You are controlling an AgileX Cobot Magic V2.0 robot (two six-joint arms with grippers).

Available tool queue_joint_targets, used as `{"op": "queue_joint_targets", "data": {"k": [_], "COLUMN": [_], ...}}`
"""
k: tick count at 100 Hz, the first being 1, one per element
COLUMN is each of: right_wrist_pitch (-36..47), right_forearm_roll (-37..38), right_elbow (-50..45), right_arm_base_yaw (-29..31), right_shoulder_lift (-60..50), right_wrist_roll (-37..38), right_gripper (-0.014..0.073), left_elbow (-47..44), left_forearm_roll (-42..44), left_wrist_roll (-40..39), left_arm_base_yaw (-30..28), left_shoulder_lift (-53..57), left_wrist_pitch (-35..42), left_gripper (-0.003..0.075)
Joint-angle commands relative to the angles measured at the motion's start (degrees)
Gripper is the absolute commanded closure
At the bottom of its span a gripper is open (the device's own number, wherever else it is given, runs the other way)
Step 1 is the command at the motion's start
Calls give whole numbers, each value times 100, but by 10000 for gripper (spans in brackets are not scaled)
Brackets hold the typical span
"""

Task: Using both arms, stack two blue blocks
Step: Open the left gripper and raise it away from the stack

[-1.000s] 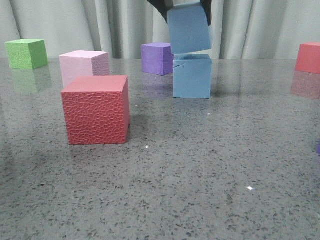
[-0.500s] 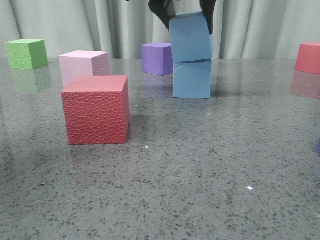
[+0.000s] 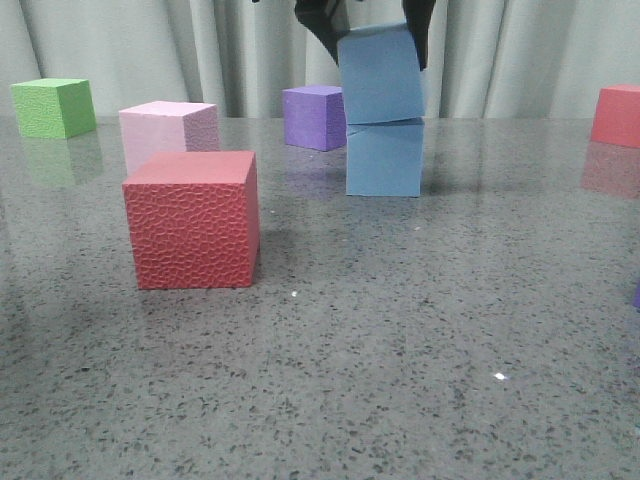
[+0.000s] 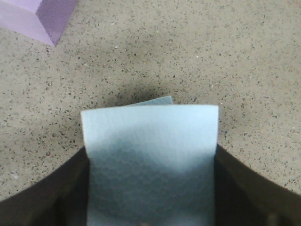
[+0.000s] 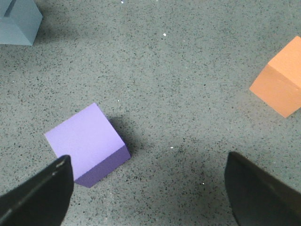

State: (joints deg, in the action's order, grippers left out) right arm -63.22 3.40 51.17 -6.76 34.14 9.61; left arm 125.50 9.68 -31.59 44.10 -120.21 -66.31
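Background: pale pleated curtain (image 3: 130, 50) is hanging behind a grey speckled stone-look desk (image 3: 400, 350).
Upper blue block (image 3: 381, 75): smooth pale foam cube, sitting on the lower one, tilting slightly, its top leaning toward the left; no long axis, all edges alike.
Lower blue block (image 3: 384, 158): is standing square on the desk, faces upright; only a thin corner is showing past the upper cube in the left wrist view.
Left hand (image 3: 365, 25): black fingers are pressing both side faces of the upper blue block, clamping it from above.
Right hand (image 5: 146, 188): fingers are standing wide apart, gripping nothing, above a lilac cube (image 5: 87, 143).
Other cubes: red, pebble-textured (image 3: 193, 219); pink (image 3: 167, 130); green (image 3: 54, 106); purple (image 3: 314, 116); orange (image 5: 280, 84).
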Motion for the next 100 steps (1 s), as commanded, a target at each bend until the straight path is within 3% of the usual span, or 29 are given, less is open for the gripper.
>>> {"op": "queue_joint_targets", "data": {"k": [1, 15, 25, 55, 100], "right_wrist_pitch": [312, 312, 312, 307, 290], "right_forearm_roll": [50, 50, 50, 50, 50], "right_elbow": [133, 133, 133, 133, 133], "right_arm_base_yaw": [45, 45, 45, 45, 45], "right_shoulder_lift": [11, 11, 11, 11, 11], "right_wrist_roll": [-50, -50, -50, -50, -50], "right_gripper": [-52, -52, -52, -52, -52], "left_elbow": [171, 181, 190, 570, 1639], "left_forearm_roll": [-5, -19, -69, -138, 43], "left_wrist_roll": [36, 36, 36, 48, 328], "left_arm_base_yaw": [51, 51, 51, 51, -42], "left_shoulder_lift": [292, 292, 292, 292, 292], "left_wrist_pitch": [286, 333, 365, 367, -595], "left_gripper": [300, 160, 115, 108, 109]}}
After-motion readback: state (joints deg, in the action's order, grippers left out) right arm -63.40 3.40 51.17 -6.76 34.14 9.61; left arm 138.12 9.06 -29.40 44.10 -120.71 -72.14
